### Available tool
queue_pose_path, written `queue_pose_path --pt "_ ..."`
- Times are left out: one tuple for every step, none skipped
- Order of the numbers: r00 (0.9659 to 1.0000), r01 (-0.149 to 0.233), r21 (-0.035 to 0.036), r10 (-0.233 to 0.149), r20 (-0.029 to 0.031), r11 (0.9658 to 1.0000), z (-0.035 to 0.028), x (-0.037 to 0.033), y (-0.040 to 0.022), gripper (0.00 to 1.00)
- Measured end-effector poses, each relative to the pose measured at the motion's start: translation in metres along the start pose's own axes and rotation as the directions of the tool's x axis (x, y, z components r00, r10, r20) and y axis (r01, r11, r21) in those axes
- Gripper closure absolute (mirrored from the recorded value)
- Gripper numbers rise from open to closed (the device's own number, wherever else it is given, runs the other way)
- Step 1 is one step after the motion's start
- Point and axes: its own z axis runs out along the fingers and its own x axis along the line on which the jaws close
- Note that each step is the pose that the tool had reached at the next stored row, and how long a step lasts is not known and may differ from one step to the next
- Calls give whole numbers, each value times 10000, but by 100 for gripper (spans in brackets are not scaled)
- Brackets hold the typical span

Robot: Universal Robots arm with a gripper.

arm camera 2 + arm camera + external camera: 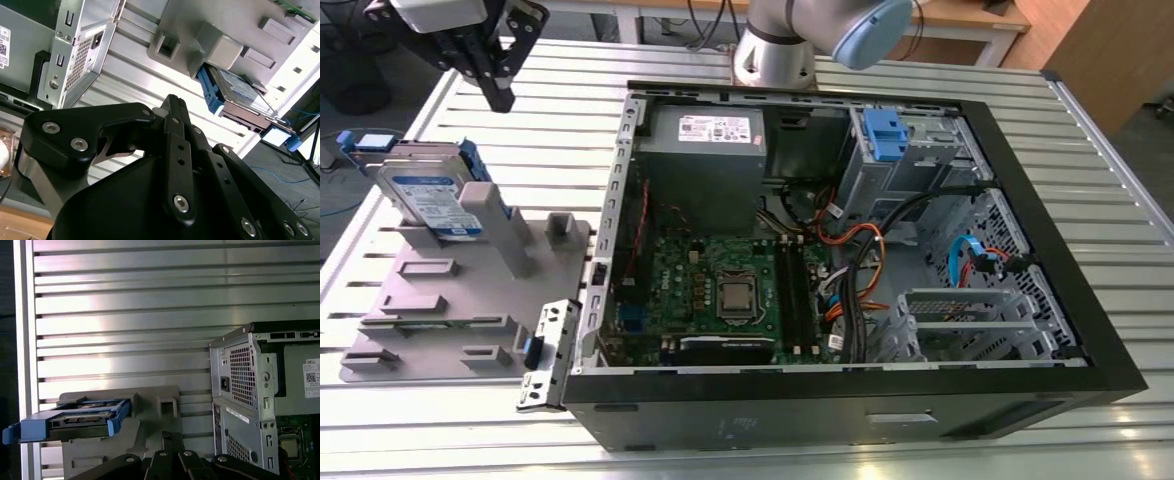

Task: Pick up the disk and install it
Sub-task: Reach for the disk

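Slatted metal desk [587,70] carries everything, so take it from the exterior view's left to its right. Far left, at the back, your gripper [498,98] hangs above the desk w/ its fingers pressed together and nothing btw them. It's up over the slats behind the disk and not touching it. Just in front of it you've got the disk [434,200], standing on edge in a grey holder [420,310], blue-and-white label toward the camera, blue rails [470,160] along its edges. In the first wrist view the disk [75,420] shows edge-on w/ the blue rails round it, seated in that same holder, and the gripper [172,440] tips meet. In the second wrist view the disk [240,97] sits well apart from the closed gripper [172,107]. Next over, the open PC case [854,420] lies on its side, its near wall just beside the holder. Inside, going right: grey PSU [707,150] at the back, green mobo [720,290] in front of it, then a bundle of cables [854,260], then a grey drive cage [921,165] w/ a blue latch [883,135] in the back right corner. Arm's base [781,55] stands on the desk behind the case.
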Motion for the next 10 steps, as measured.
queue_pose_path --pt "10000 -1 1 1 -1 10000 0 25 -2 89" --pt "10000 0 1 0 -2 10000 0 52 -4 89" --pt "10000 0 1 0 -1 10000 1 76 -6 89" --pt "10000 0 1 0 -1 10000 3 102 -8 89" --pt "10000 0 1 0 -1 10000 4 129 -10 89" --pt "10000 1 1 -1 -1 10000 4 154 -12 89" --pt "10000 1 1 -1 -1 10000 5 178 -14 89" --pt "10000 2 1 -2 -1 10000 6 202 -16 89" --pt "10000 1 2 -1 -1 10000 6 226 -18 89" --pt "10000 0 2 0 -1 10000 7 248 -19 89"
